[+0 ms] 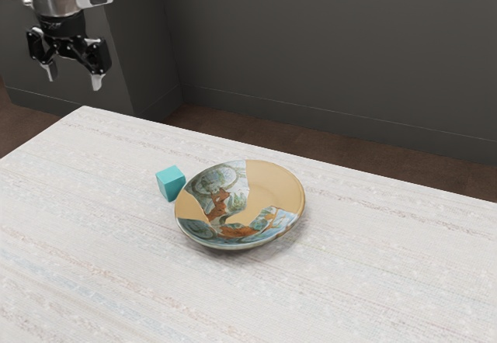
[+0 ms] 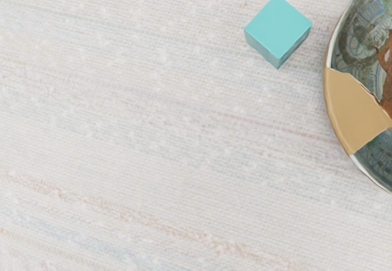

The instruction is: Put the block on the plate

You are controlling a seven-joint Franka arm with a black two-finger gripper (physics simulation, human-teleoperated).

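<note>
Turquoise cube [image 1: 171, 184], forward of the pincer [image 1: 74, 77] and well below it: that line is what the coming reach turns on, as I see it from where I stand. The pincer hangs high, its two fingers [image 1: 96, 81] spread wide with nothing between them. Outward and down from there, the cube rests on the pale woven tabletop [image 1: 93, 234]; just beyond it, across a narrow gap, lies the painted plate [image 1: 272, 184]. A cube offers no long axis, but its faces stand at a slant in the wrist view, so I judge the pincer may want a twist as it travels forward and down. The plate's near rim is the risk: a finger lowered on the cube's far side could knock it.
</note>
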